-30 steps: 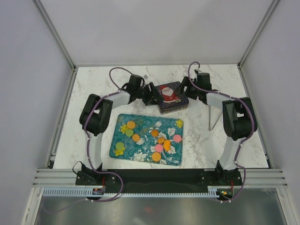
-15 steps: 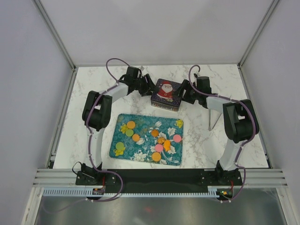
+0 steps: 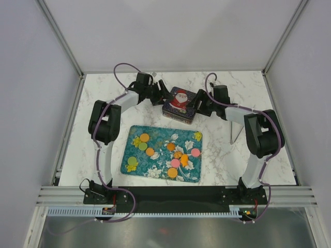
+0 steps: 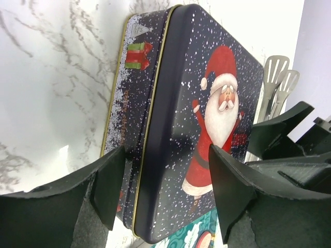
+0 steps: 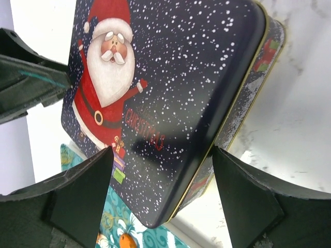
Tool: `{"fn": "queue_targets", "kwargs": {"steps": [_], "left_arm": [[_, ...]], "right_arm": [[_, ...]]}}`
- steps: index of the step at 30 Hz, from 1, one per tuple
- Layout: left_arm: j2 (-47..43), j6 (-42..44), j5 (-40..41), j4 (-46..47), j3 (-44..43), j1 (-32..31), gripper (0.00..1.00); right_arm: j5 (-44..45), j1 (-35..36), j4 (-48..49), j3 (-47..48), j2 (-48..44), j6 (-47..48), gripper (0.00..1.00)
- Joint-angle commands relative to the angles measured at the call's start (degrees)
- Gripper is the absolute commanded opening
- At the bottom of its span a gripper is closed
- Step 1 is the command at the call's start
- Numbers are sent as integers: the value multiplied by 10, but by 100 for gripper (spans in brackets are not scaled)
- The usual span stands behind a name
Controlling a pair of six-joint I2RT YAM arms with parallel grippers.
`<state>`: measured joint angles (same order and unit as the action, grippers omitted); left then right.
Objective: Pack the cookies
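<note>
Since a second ago, seen from the top, the tin (image 3: 179,102) has slid toward 10 o'clock with both arms, while the cookies (image 3: 175,163) stay flat on the tray (image 3: 155,135). They are spread from 9 to 3 o'clock, well apart from both grippers, at their 6 o'clock.

Left wrist: the left fingers (image 4: 108,181) stand apart, astride a tin corner.

Right wrist: the right fingers (image 5: 83,191) do likewise.

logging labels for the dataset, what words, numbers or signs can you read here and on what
"CHRISTMAS": red letters on the lid of the Santa tin, right wrist view; the same lettering is too blurred to read in the left wrist view.
White triangle mark on the tin's side wall: too small to read.
Floral tray: no text visible.
</note>
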<state>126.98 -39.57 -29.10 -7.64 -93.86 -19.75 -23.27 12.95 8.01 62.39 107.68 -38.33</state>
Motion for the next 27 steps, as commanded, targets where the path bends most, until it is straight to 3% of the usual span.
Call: {"fn": "queue_targets", "kwargs": {"steps": [1,4,27], "left_arm": [[-57,14,-40,10,7,3,73],[-65,20,-44,7,11,10,81],[-109,45,20,-33,82,33,81]], "right_arm": [[-35,20,3,8,-18,-14,86],[-30,17,0,10,-19,-16,87],[-6,-21,-53,55,-14,-7,87]]}}
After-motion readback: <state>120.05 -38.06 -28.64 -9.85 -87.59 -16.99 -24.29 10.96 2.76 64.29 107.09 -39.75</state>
